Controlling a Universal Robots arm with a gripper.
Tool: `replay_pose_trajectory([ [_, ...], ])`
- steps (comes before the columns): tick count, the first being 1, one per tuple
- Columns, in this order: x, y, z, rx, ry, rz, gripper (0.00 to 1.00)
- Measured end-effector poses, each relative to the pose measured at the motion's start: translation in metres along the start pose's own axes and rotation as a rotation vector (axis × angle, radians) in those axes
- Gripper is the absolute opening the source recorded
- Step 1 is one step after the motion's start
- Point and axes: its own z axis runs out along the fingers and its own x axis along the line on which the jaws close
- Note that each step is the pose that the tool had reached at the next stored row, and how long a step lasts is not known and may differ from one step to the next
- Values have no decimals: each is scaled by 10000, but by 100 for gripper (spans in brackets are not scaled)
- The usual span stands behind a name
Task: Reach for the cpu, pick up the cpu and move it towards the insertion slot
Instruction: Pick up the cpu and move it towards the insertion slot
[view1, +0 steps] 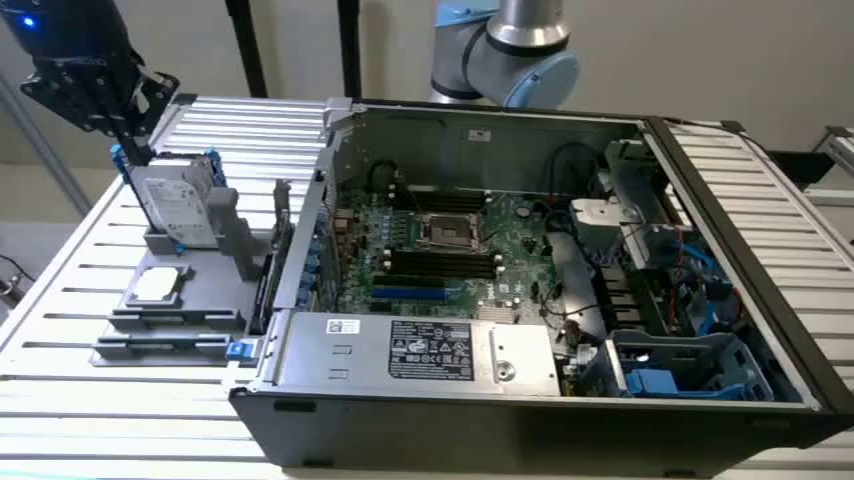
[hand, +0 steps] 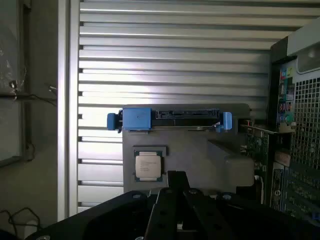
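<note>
slatted table (view1: 67, 290) bears cpu (view1: 158, 284), hand (hand: 176, 180) well apart above it.

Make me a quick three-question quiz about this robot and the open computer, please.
1. True or false: the cpu already sits in the insertion slot.
2. The gripper is nearest to: A) the hard drive B) the insertion slot C) the power supply.
3. Fill in: the cpu lies ___ the computer case.
Key: 1 false; 2 A; 3 outside.
</note>
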Motion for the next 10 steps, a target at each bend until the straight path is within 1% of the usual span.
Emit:
replay_pose_trajectory([
  [10,0,0,0,1,0,0,11],
])
